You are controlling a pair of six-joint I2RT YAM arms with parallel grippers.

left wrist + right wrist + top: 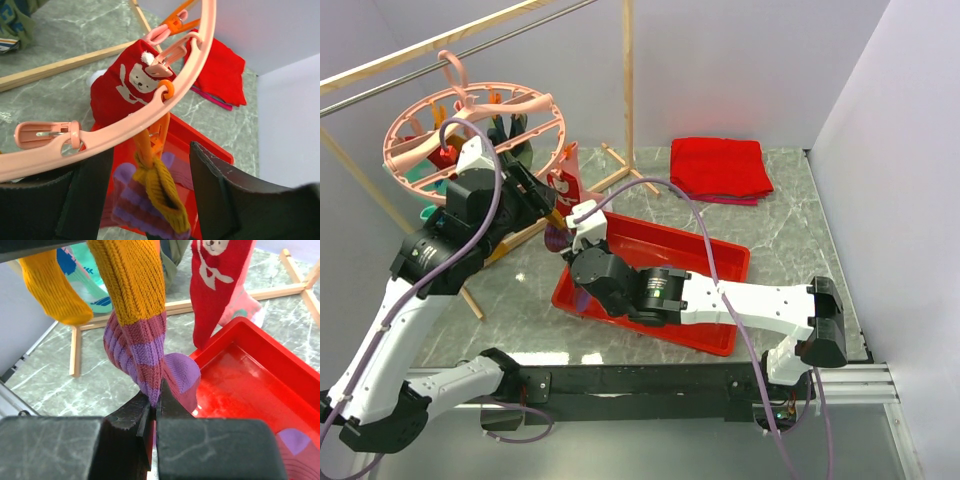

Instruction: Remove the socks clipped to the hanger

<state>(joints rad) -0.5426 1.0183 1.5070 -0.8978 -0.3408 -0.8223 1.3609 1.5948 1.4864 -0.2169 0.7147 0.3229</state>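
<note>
1. The striped sock (142, 355), yellow above and purple-banded below, is pinched near its toe by the right gripper (154, 412), whose fingers are pressed together on the knit.
2. Just beside the toe, the corner of a red tray (720, 258) is seen on the table (790, 225).
3. The sock's yellow cuff is held by an orange clip (159, 132) under the ring of the hanger (125, 131). The left gripper (150, 175) is spread wide, with one finger on each side of cuff and clip.
4. A red sock (125, 85) with a white bear is clipped next along the ring.
5. Further socks (510, 135) are hung from the hanger's far side, and the hanger is hooked on the rack (628, 90).
6. A folded red cloth (720, 167) is laid at the table's far end.
</note>
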